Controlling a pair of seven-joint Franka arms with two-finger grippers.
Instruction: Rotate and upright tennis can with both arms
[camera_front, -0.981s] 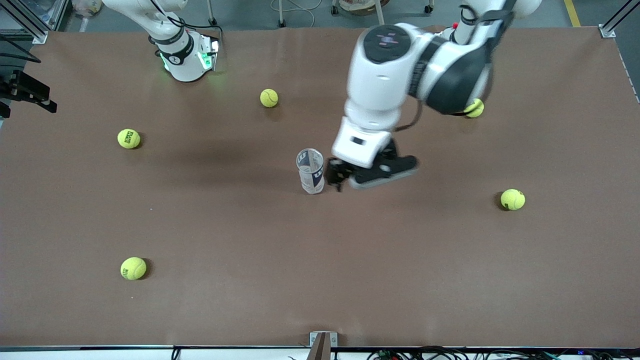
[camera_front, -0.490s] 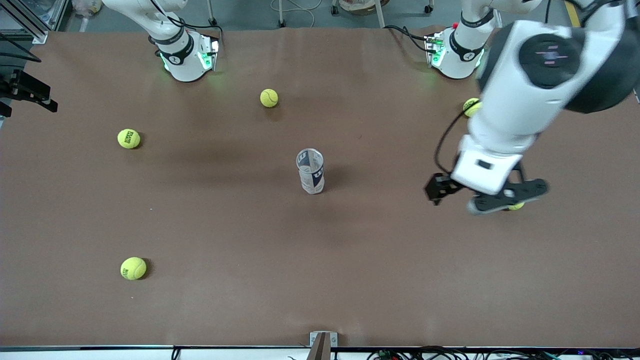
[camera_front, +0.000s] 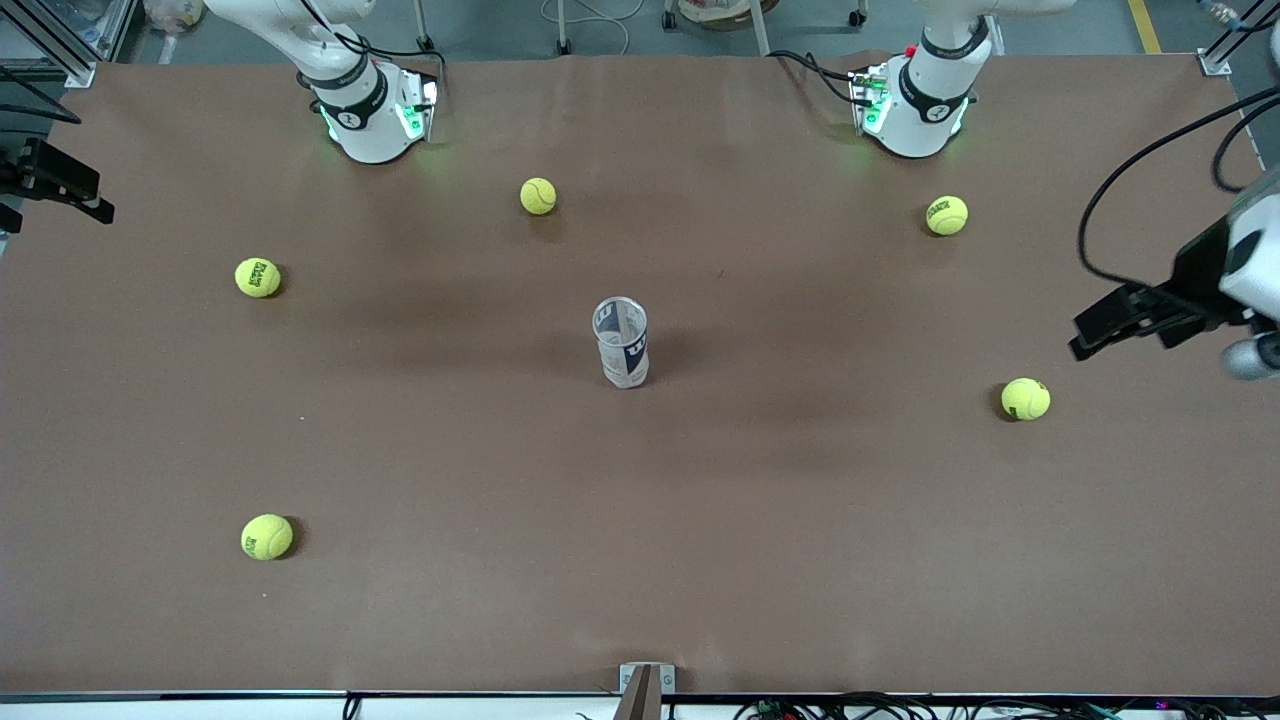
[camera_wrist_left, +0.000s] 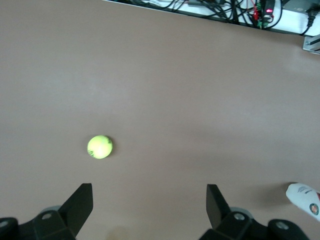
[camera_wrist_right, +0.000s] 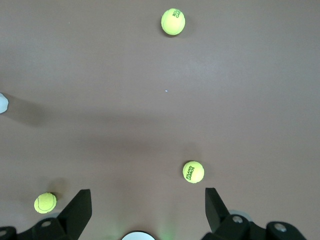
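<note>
- Can stands upright mid-table, open end up, nothing touching it. Task looks done.
- Risk: it is light and tall; a passing arm or a rolling ball could tip it.
- Left gripper: over the table's left-arm end, jaws spread wide, empty.
- Right gripper: high over its own end, jaws spread wide, empty.

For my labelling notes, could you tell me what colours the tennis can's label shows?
White and navy on the clear tennis can, best in the front view.

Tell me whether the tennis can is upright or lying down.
Upright: the tennis can stands on its base mid-table, open rim facing up, with neither gripper touching it.
</note>
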